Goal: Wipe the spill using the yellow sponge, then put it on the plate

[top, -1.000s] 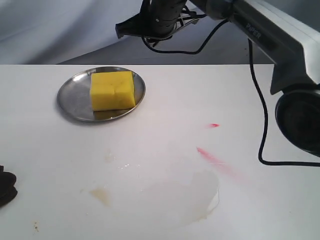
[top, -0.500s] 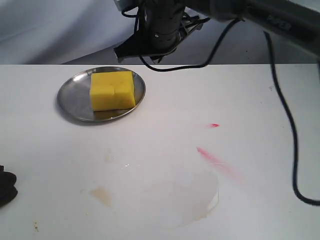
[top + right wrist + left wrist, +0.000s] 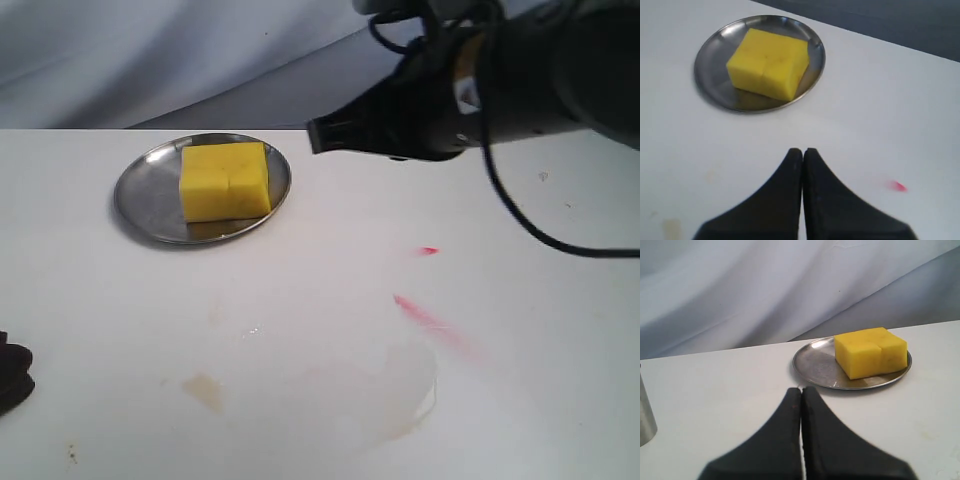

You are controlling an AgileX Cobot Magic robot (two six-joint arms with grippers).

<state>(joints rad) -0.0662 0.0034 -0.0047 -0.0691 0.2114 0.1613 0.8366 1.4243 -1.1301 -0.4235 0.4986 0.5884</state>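
A: Bright yellow rectangular foam sponge, where exactly?
B: On the round shiny silver metal plate, lying flat, toward the right side of the dish, with bare metal showing on the left. Faint creases across the top face. At the far left of the white table in the exterior view.
A: And the spill?
B: A pale tan patch on the near part of the table, well apart from the plate. To the right of it, a wide watery film with a thin tan edge. Further right and higher, two red-pink streaks.
A: State of the right gripper?
B: Closed, with the black fingers pressed together along all their length and nothing held between. Hangs in the air just right of the plate in the exterior view, touching neither plate nor sponge.
A: And the left gripper?
B: Closed tight as well, empty. Well above the table, pointing toward the plate, apart from it. At the edge of the left wrist view, a piece of grey metal cylinder; impossible to tell more.
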